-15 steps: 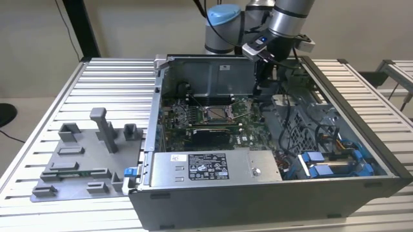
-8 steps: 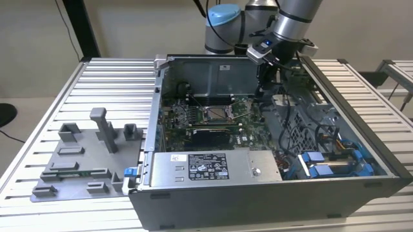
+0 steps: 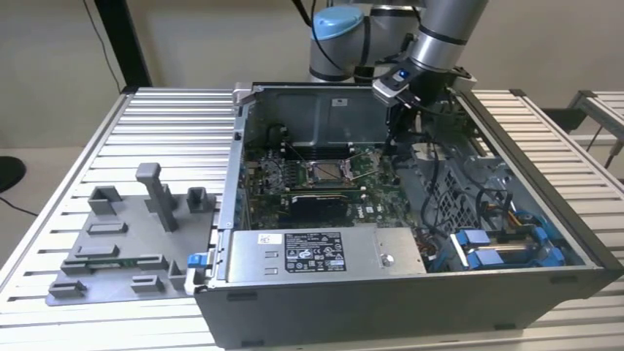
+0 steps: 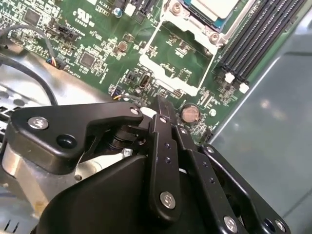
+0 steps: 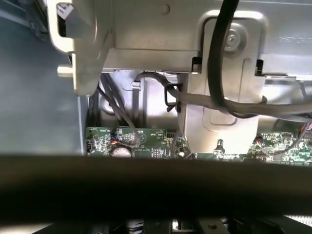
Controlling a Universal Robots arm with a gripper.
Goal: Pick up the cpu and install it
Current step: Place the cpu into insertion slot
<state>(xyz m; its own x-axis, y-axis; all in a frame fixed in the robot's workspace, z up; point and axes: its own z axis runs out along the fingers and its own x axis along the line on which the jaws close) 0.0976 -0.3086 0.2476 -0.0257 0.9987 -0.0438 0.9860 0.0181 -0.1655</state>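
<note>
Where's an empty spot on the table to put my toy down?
Bare slats of the table lie beyond the grey fixture tray, on the exterior view's left of the computer case; another bare strip runs along the case's other side. Inside the case is crowded: motherboard, cables, the gripper.

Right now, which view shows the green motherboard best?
The exterior view: most of the motherboard lies visible inside the open case. The second wrist view shows one part close up; the first wrist view shows a narrow strip.
</note>
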